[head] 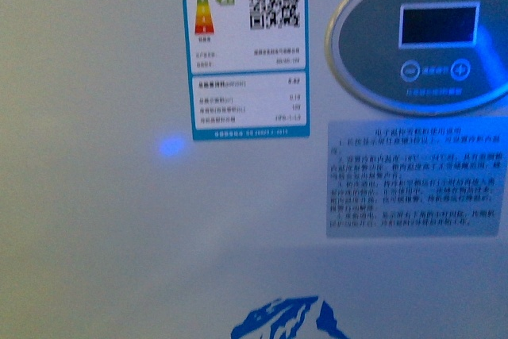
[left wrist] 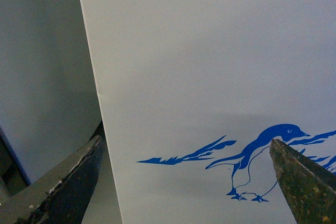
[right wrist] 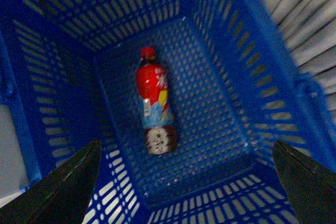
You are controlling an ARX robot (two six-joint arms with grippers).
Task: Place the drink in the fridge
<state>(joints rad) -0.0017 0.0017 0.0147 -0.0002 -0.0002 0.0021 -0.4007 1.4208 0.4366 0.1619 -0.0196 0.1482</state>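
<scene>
Right tool (right wrist: 185,144) released above drink (right wrist: 155,106) in blue basket (right wrist: 236,77), left tool (left wrist: 184,141) released facing fridge (left wrist: 210,51)

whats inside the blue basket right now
One drink bottle with a red cap lies on its side on the floor of the blue basket. Nothing else shows on the slotted floor, though the fingers of the right end effector hide parts of its walls.
</scene>
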